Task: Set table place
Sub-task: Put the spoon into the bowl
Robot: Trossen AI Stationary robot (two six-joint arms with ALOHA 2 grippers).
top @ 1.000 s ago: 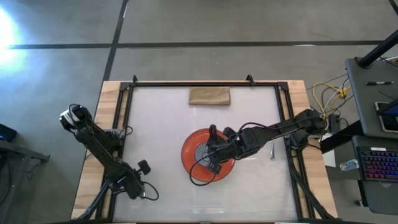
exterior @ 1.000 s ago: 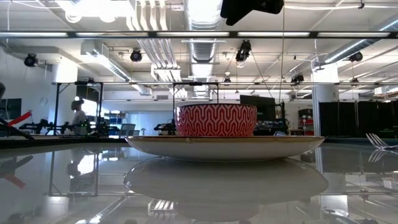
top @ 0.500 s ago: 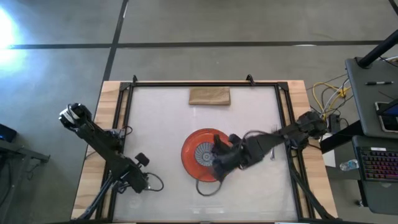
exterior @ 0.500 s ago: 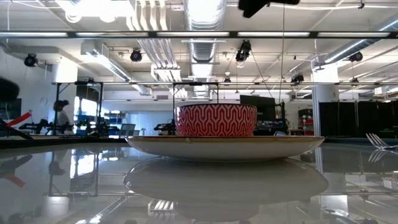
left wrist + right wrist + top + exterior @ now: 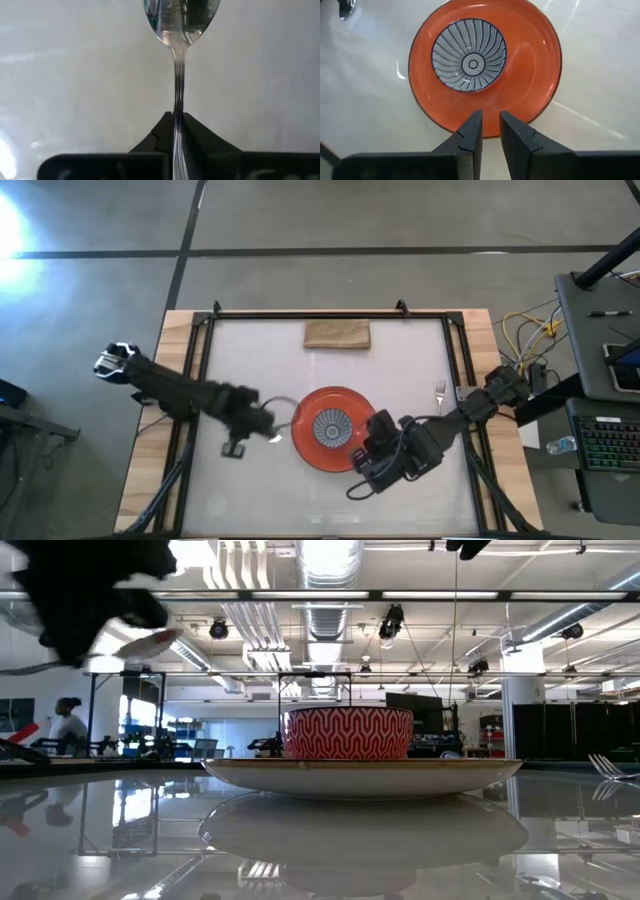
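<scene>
Spoon (image 5: 179,75) gripped by the handle between the shut fingers of the left gripper (image 5: 176,122), bowl end pointing away from the wrist, polished and mirroring the ceiling. Hung above the white sheet of the table (image 5: 250,360), on the left side of the orange plate (image 5: 352,455) and near its rim, apart from it, with the left arm reaching in from the table's left edge. Showed in the low view as a dark blur at the upper left, a pale spoon tip poking out beside it. Sat roughly at the middle of the table, that plate, carrying a bowl (image 5: 347,734) at its centre: red and white zigzag on the outer wall, blue and white rays fanning from a small ring inside. Right gripper (image 5: 490,120) poised over the plate's near-right edge, fingers parted by only a narrow slit, nothing between them, aimed back toward the bowl, the right arm stretching in from the table's right edge. Lay on the sheet near the right frame rail, a fork (image 5: 438,391), well apart from the plate and touched by neither gripper. Rested flat close to the far rail, a folded brown napkin, alone there. Framed the sheet all round, thin black metal, light wood showing outside it. Stood far off in the room behind the table, a person (image 5: 68,725).
</scene>
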